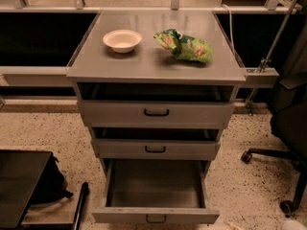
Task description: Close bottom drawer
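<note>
The grey flat-fronted metal bottom drawer point(182, 215) stands pulled far out at the foot of the three-tier grey cabinet, its smooth sheet-metal tray bare inside. Only a pale sliver of my tool point(291, 224) shows at the lower right edge, well right of the drawer front, and I cannot tell whether it is apart or together. To do this well, I reckon I should bring it round to the middle of the front, near the small dark pull handle point(156, 219). Then I would push square and level along the runners, since an off-centre shove on thin metal may rack the drawer and jam it. The middle drawer point(192, 149) and top drawer point(192, 113) sit slightly proud. A matte white round bowl point(122, 40) and a crinkled green foil snack bag point(184, 45) rest on the dull grey tabletop point(153, 66).
</note>
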Controlling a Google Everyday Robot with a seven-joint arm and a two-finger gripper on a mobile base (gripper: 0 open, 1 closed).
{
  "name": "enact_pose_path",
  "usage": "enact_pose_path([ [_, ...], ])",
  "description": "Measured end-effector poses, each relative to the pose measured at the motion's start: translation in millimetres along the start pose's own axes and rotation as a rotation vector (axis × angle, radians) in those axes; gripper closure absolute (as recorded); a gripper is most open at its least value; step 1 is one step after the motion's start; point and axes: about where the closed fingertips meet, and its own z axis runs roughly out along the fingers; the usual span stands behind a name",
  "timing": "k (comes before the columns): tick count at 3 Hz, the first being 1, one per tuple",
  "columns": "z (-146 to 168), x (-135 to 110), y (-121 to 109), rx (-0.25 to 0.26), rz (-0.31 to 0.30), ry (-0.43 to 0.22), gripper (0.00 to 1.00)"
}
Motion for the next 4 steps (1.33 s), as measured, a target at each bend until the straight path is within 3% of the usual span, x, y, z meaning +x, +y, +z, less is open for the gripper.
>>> enact_pose_path([
  [1, 32, 42, 36, -0.079, 0.067, -0.043, 0.0],
  [2, 66, 67, 35, -0.16, 0.087, -0.049, 0.0],
  [3, 90, 63, 4, -0.201, 0.033, -0.044, 0.0],
  [4, 99, 49, -35, -0.155, -0.034, -0.054, 0.0],
])
